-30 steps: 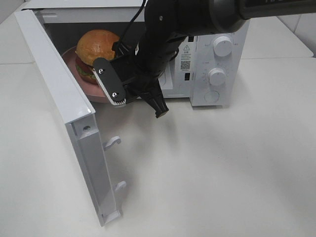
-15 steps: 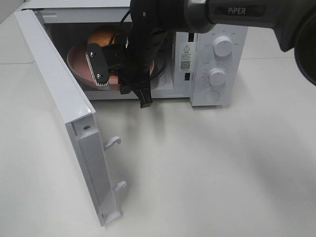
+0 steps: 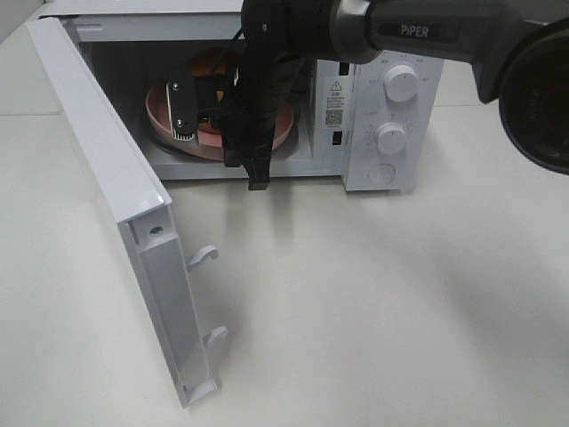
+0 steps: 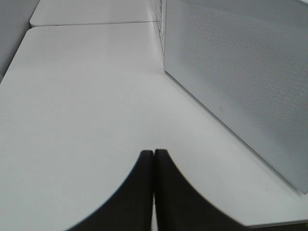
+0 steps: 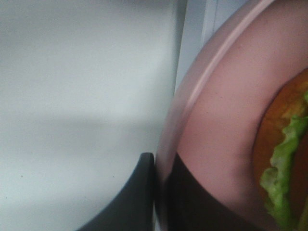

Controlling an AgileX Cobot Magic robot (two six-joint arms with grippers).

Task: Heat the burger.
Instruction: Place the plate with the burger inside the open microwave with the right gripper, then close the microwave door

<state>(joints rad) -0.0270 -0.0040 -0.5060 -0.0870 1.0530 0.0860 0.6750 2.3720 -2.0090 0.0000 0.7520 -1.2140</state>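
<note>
Right gripper (image 5: 159, 163), pinched almost shut on the rim of the pink plate (image 5: 216, 120), holds the burger (image 5: 283, 159) inside the open microwave (image 3: 391, 89) at 12 o'clock.

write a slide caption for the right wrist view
Right wrist view: jaws shut on the rim of the plate, burger on it, inside the microwave.

Burger (image 5: 283, 161) on plate (image 3: 156, 111), plate inside microwave (image 3: 391, 98); door (image 3: 98, 151) open at left; microwave on table (image 3: 400, 311).

A white box-shaped microwave oven (image 3: 418, 120) stands on the pale tabletop (image 3: 400, 311), its hinged door (image 3: 107, 169) swung open; inside it, a round pink plate (image 3: 158, 120), seemingly tilted.
</note>
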